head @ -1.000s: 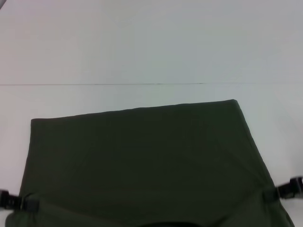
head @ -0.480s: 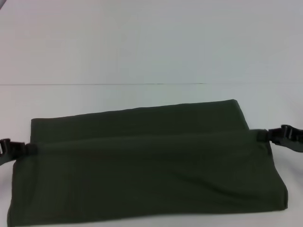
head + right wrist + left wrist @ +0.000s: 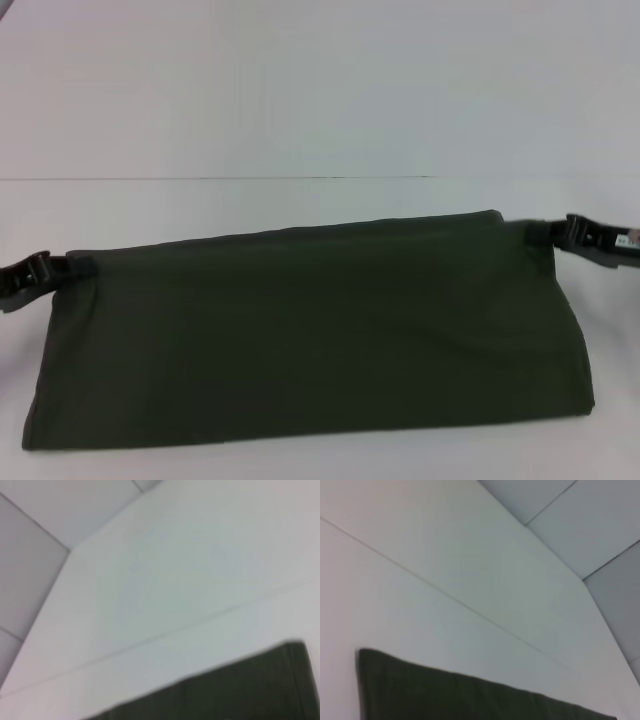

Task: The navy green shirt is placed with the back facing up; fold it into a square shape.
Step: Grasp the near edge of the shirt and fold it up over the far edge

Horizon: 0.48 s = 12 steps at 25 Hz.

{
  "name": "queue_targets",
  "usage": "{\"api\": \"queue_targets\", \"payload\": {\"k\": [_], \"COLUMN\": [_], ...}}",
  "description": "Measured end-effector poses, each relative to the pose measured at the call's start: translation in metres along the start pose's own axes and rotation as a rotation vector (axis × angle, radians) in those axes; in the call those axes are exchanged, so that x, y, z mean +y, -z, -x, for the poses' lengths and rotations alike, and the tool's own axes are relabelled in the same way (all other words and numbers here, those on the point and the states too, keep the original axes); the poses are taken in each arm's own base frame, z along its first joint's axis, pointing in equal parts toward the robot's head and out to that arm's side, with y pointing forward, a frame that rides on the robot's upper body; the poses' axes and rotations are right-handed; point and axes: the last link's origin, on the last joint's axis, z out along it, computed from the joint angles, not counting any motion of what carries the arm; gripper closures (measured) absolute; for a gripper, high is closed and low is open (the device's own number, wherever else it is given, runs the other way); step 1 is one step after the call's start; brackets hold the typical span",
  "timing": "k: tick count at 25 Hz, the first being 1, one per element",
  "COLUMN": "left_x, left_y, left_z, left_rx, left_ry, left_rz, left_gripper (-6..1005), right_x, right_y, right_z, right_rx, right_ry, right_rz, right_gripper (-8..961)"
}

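Navy green shirt point(image 3: 310, 335), plain dark olive fabric, folded into a wide band, lower half of the head view, far edge slanting up rightward

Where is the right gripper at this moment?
In the head view, the right gripper is at the far right corner of the green shirt, pinching its edge above the white table.

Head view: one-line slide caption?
Left tool and right tool grip the navy green shirt at its far corners.
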Motion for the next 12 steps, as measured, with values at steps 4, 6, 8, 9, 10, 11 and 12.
{"api": "queue_targets", "payload": {"k": [4, 6, 8, 9, 10, 11, 12], "left_x": [0.003, 0.003, 0.003, 0.004, 0.004, 0.005, 0.005], "left_y": [-0.011, -0.015, -0.020, -0.021, -0.024, -0.027, -0.029], "left_z": [-0.001, -0.001, -0.003, -0.003, -0.004, -0.004, -0.005], "left_rx": [0.059, 0.089, 0.128, 0.138, 0.147, 0.156, 0.163], "left_ry": [-0.010, -0.012, -0.019, -0.022, -0.027, -0.032, -0.038], "left_rz": [-0.005, -0.010, -0.026, -0.031, -0.038, -0.046, -0.053], "left_gripper": [954, 954, 954, 954, 954, 954, 954], "right_x": [0.007, 0.011, 0.012, 0.013, 0.014, 0.016, 0.018], "right_y": [-0.007, -0.012, -0.018, -0.021, -0.024, -0.028, -0.032], "right_z": [0.010, 0.012, 0.013, 0.014, 0.014, 0.014, 0.013], "right_rx": [-0.046, -0.075, -0.102, -0.111, -0.116, -0.118, -0.119], "right_ry": [0.014, 0.019, 0.028, 0.036, 0.042, 0.051, 0.060], "right_rz": [0.006, 0.005, -0.013, -0.023, -0.034, -0.044, -0.057], "right_gripper": [902, 902, 902, 902, 902, 902, 902]}}
